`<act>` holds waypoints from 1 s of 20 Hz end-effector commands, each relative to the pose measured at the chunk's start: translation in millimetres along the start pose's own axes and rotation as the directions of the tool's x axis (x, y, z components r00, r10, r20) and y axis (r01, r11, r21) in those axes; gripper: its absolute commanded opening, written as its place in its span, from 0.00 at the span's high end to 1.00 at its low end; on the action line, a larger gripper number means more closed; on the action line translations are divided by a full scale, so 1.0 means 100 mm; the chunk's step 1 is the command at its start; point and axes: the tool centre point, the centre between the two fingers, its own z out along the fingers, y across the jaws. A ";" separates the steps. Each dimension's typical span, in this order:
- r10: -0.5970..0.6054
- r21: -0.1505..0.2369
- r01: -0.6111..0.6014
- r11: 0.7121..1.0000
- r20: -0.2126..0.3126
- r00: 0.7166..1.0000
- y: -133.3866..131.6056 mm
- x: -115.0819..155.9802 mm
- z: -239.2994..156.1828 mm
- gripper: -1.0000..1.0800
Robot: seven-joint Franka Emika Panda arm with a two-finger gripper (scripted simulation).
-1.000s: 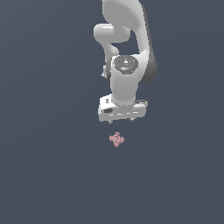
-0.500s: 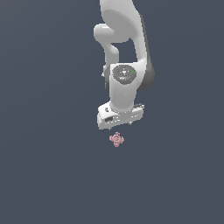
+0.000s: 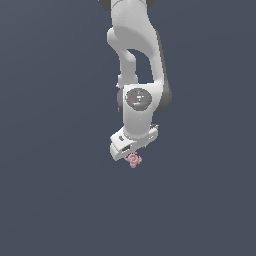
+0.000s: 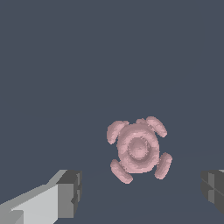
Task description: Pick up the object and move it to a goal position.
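In the wrist view we see, from left to right, one dark-padded fingertip [image 4: 70, 193] on its white finger, then the object [image 4: 138, 149], then the second fingertip [image 4: 213, 191] at the far edge of the frame. The jaws stand wide apart, with nothing between the pads yet; the pink thing lies on the floor ahead of the gap and about as near the second pad as the first. We judge that this spread is deliberate: the object is a rounded dome with four knobby lobes sticking out crosswise, and an open stance lets the fingers pass down either side of it before closing. The lobes sit diagonally to the line between the pads, so we expect the pads would meet the lobes or the round body rather than a flat face, and the grip may slip or turn the piece.

In the exterior view the gripper [image 3: 131, 150] hangs from the white arm [image 3: 137, 60] directly over the object [image 3: 133, 160], which peeks out just below the hand, resting on the plain dark grey floor [image 3: 50, 200]. We cannot tell from here whether the fingertips touch the ground.

Around it we find nothing else: no other items, no walls, no marker for the goal position. Nothing stands in the way of the descent or a lift.
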 end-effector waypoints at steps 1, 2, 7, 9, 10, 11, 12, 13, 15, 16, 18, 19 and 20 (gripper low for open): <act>-0.048 -0.002 0.048 0.999 -0.001 0.999 0.03 0.02 0.06 0.04; -0.063 -0.002 0.063 0.998 -0.002 0.998 0.04 0.03 0.08 0.04; -0.116 -0.004 0.116 0.993 -0.002 0.993 0.07 0.04 0.15 0.04; -0.127 -0.004 0.127 0.992 -0.003 0.992 0.08 0.05 0.17 0.04; -0.131 -0.004 0.130 0.991 -0.003 0.991 0.08 0.05 0.17 0.04; -0.133 -0.004 0.133 0.991 -0.003 0.991 0.08 0.05 0.18 0.04; -0.133 -0.004 0.133 0.991 -0.003 0.991 0.08 0.05 0.18 0.04; -0.129 -0.004 0.129 0.992 -0.002 0.992 0.08 0.05 0.17 0.04; -0.129 -0.004 0.129 0.992 -0.002 0.992 0.08 0.05 0.19 0.04; -0.129 -0.004 0.129 0.992 -0.002 0.992 0.08 0.05 0.21 0.04; -0.129 -0.004 0.129 0.992 -0.002 0.992 0.08 0.04 0.28 0.04; -0.130 -0.004 0.130 0.991 -0.002 0.991 0.08 0.05 0.32 0.04; -0.130 -0.004 0.130 0.991 -0.002 0.991 0.08 0.04 0.37 0.04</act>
